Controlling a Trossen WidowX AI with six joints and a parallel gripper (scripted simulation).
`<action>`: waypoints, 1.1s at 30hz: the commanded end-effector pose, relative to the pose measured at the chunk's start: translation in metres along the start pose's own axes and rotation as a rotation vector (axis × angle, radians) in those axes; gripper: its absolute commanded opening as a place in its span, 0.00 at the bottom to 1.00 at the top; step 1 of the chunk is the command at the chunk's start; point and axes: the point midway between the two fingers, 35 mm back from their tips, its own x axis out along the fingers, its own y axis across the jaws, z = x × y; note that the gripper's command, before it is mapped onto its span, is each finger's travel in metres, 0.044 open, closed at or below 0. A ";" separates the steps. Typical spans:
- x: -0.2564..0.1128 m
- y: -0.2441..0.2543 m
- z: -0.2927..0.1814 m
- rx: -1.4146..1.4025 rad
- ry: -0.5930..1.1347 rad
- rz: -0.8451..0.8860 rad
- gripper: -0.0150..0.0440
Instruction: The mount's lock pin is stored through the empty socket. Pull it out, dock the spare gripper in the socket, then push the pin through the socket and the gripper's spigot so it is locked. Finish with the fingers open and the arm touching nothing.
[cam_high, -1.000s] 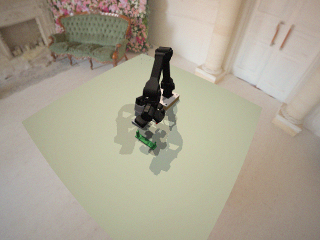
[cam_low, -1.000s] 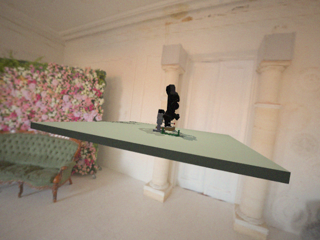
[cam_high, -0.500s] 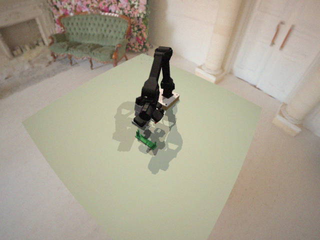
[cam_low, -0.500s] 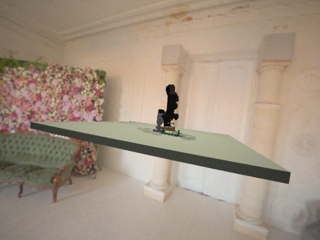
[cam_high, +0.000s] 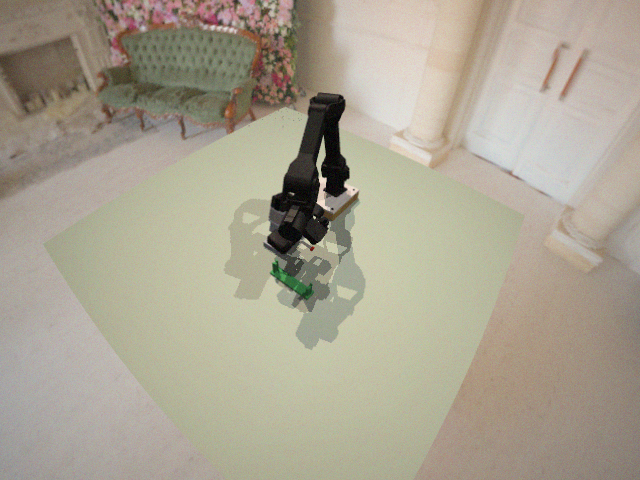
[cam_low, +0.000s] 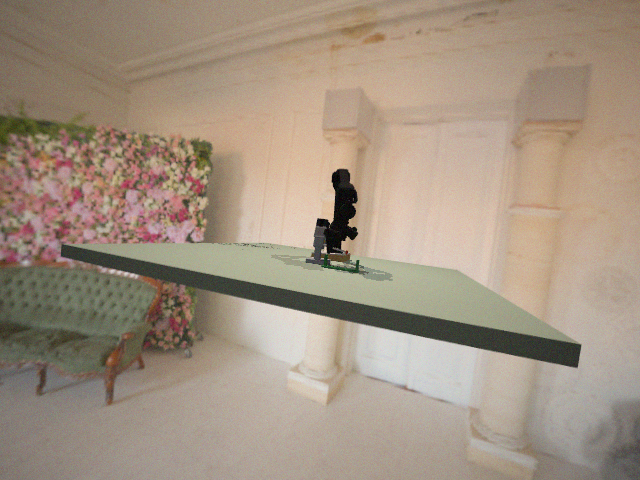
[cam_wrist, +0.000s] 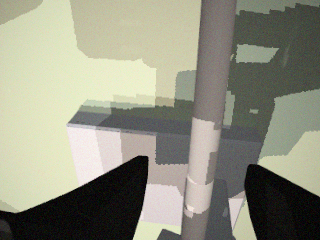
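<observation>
My gripper (cam_wrist: 197, 170) is open. In the wrist view its two black fingertips stand apart, on either side of the grey lock pin (cam_wrist: 215, 65) (cam_high: 311, 248) (cam_low: 346, 252), with a gap on each side. The pin's red end shows in the top and exterior views; its other end is hidden. The spare gripper (cam_low: 319, 240) (cam_high: 275, 220), grey with a black top, stands upright at the grey mount (cam_low: 311, 261) (cam_wrist: 92, 150). The arm partly hides it in the top view. The socket is too small and covered to tell whether the pin passes through it.
A green cradle (cam_high: 291, 280) (cam_low: 341, 267) with an upright post at each end lies close in front of the mount. The arm's base plate (cam_high: 341, 202) is behind. All of it stands on the pale green table top (cam_high: 206, 335) (cam_low: 413, 289).
</observation>
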 end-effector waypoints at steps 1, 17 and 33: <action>-0.008 0.000 0.004 0.000 -0.001 -0.002 0.59; -0.044 0.002 0.018 0.000 0.008 0.004 0.59; -0.082 0.003 0.031 0.001 0.016 -0.001 0.59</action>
